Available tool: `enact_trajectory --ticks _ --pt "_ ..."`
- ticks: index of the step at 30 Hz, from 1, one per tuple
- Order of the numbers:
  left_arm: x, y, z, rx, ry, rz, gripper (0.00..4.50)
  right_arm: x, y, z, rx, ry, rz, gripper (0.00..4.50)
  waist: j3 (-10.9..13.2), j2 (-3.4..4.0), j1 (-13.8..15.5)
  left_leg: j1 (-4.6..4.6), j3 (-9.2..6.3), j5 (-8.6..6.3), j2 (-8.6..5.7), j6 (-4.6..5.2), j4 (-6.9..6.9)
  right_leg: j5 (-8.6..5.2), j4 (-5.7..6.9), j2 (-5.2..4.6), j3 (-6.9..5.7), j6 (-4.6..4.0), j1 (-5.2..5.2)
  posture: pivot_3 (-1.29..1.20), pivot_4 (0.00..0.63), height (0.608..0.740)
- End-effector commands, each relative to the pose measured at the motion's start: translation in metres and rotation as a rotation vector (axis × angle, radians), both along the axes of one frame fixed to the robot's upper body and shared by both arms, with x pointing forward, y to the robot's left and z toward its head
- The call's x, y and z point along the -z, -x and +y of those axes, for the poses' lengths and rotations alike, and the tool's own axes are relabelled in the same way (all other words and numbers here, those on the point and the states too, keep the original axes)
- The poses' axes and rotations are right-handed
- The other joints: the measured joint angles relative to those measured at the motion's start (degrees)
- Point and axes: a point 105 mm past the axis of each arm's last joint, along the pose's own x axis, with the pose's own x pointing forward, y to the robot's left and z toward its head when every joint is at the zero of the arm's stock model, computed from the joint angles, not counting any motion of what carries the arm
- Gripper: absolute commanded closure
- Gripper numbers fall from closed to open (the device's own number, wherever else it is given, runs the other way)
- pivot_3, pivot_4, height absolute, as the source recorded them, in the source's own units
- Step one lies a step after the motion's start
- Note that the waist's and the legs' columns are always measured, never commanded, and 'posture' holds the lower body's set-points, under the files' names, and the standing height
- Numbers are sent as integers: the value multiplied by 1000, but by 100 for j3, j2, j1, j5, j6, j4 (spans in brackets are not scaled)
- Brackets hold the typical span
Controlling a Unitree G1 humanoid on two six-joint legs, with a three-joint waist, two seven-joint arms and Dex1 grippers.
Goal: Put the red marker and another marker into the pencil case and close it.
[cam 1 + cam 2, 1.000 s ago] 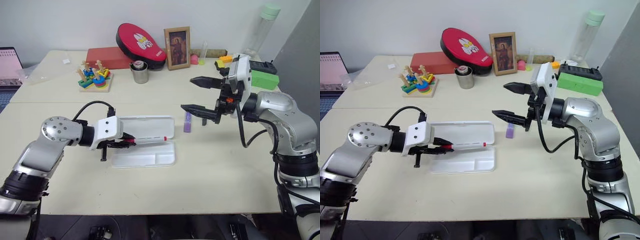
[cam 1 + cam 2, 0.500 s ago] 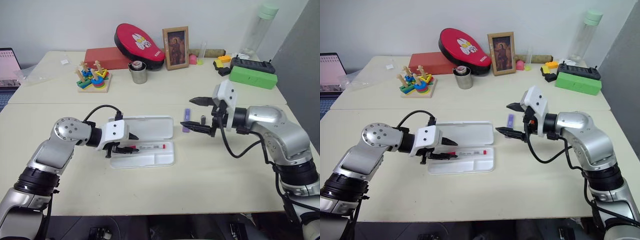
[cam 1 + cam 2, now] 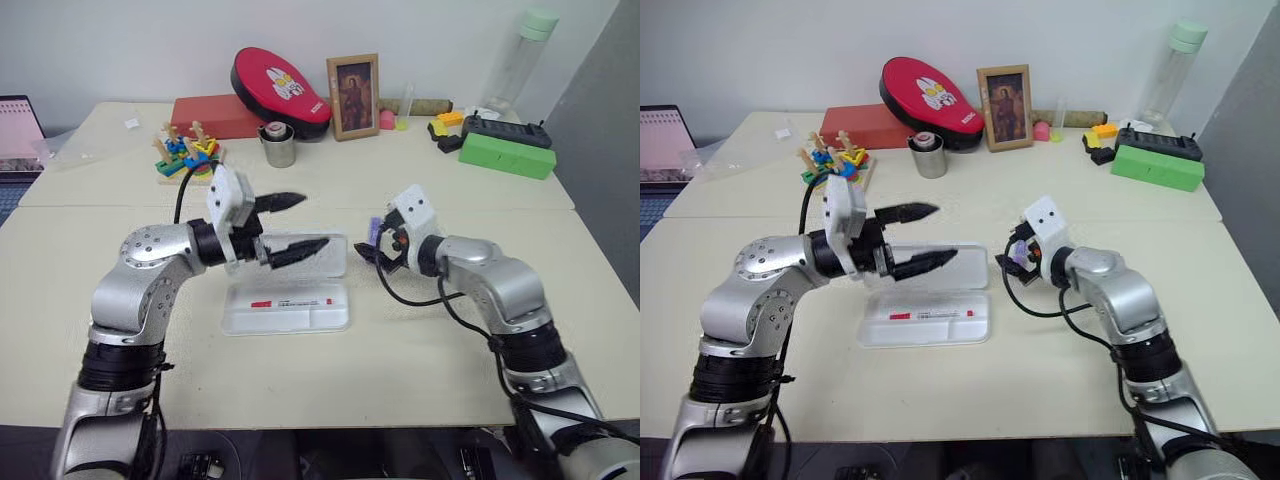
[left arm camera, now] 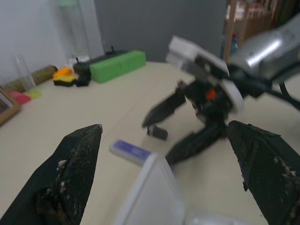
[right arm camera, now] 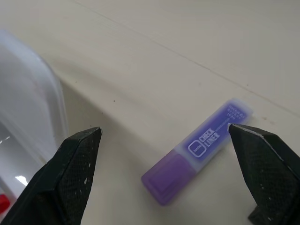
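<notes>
The white pencil case [image 3: 250, 318] lies open on the table, its lid [image 3: 330, 262] flat behind the tray. In the tray rests the red marker [image 3: 292, 301], free of any finger. Above the lid hovers my left gripper [image 3: 301, 224], open and empty, pointing toward the right arm. The purple marker [image 5: 197, 149] lies on the table just right of the lid. My right gripper [image 5: 164, 129] is open and low over it, one finger [image 5: 75, 173] on each side, touching nothing. From the left wrist I see the purple marker [image 4: 133, 151] with the right gripper [image 4: 185, 126] above it.
Along the back of the table stand a red oval pouch [image 3: 280, 85], a red box [image 3: 215, 114], a framed picture [image 3: 353, 82], a metal cup [image 3: 279, 146], a wooden stacking toy [image 3: 186, 155], a green box [image 3: 505, 154] and a tall bottle [image 3: 525, 50].
My left gripper let go of the red marker, which now lies in the tray, then opened, rose and swung right over the lid. The right gripper came down over the purple marker.
</notes>
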Motion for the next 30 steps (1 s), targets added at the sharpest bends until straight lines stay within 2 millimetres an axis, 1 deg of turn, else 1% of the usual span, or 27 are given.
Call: enact_trajectory --ticks 1,5,9,13,15,16,20,23,24,25,26,29,30 --pt "-24 1 -2 -12 92 -33 5 -1 -12 -6 129 3 -1 0 0 0 3 1 0 0 0 0 0 0 3 0 0 0 0 0 150 740" --pt "-31 -1 -2 -20 104 -35 5 12 -15 -5 181 8 28 0 0 0 7 1 -1 0 -1 0 0 0 3 0 -1 0 0 0 150 740" --pt "-32 -7 3 -58 84 -50 5 33 -19 -7 239 74 64 0 0 0 5 1 0 0 -1 0 -1 0 2 0 -1 0 0 0 150 740" --pt "-35 -11 4 -83 84 -64 5 41 -20 -5 255 81 82 0 -1 -1 5 2 0 0 -1 0 -1 0 4 0 -1 -1 0 0 150 740" --pt "-36 -15 5 -102 81 -77 0 43 -21 -6 270 84 79 365 -1 -2 -1 5 0 0 -1 0 -1 0 7 0 -1 0 1 0 150 740" --pt "-37 -17 5 -113 79 -83 0 43 -21 -6 279 72 80 420 -1 -2 -4 7 0 0 -1 0 -1 0 10 0 -1 0 1 0 150 740" --pt "-37 -21 6 -131 63 -94 0 42 -23 -7 296 66 72 1313 -2 -2 -1 9 0 0 -1 0 -1 -2 13 1 0 3 1 0 150 740" --pt "-37 -24 8 -145 64 -98 0 41 -24 -10 310 60 68 2073 -1 -2 0 9 0 0 -1 0 -1 -3 13 1 0 5 2 0 150 740" --pt "-37 -24 8 -145 63 -99 0 41 -24 -11 311 59 67 2229 -2 -2 2 8 0 0 -1 0 -1 -3 13 1 0 5 2 0 150 740" --pt "-37 -24 8 -144 63 -99 0 41 -25 -11 313 57 68 2620 -2 -2 5 8 0 0 -2 0 -1 -2 12 0 0 3 2 0 150 740" --pt "-37 -24 8 -144 64 -100 0 41 -25 -12 316 55 68 2728 -1 -2 11 8 0 0 -2 0 -1 -2 12 0 0 3 2 0 150 740" --pt "-37 -24 8 -142 61 -102 0 40 -26 -13 324 49 65 3398 -1 -2 14 8 0 0 -2 0 -1 -2 12 0 0 4 2 0 150 740" --pt "-37 -24 9 -142 59 -102 0 39 -27 -14 328 44 62 3409 -1 -2 14 8 0 0 -2 0 -1 -2 12 0 0 4 2 0 150 740"
